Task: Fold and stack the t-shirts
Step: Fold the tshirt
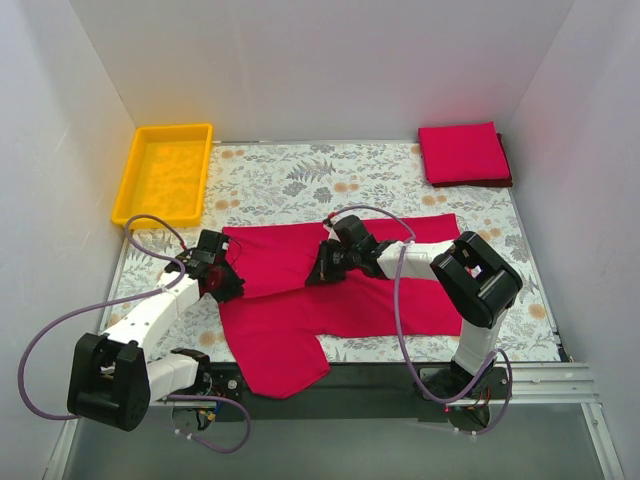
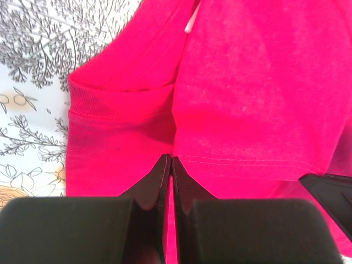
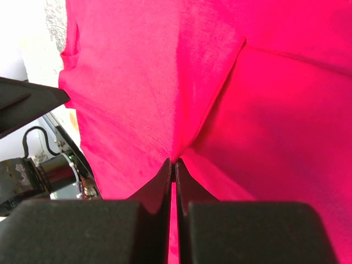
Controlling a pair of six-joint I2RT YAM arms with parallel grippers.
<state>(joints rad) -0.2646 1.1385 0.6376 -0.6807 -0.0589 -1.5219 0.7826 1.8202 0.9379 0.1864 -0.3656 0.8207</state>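
The spread t-shirt [image 1: 300, 305] lies mostly flat across the near half of the counter [image 1: 300, 180], and one end drapes over the near edge. The left fingers [image 2: 170, 160] are closed on its hemmed left edge. The right fingers [image 3: 174, 163] are pinched shut on a pucker of cloth near its middle. Behind the shirt a broad strip of patterned counter lies open. The folded t-shirts [image 1: 463, 153] sit in the far right corner and a yellow tray [image 1: 165, 172] in the far left, both well apart from the arms.
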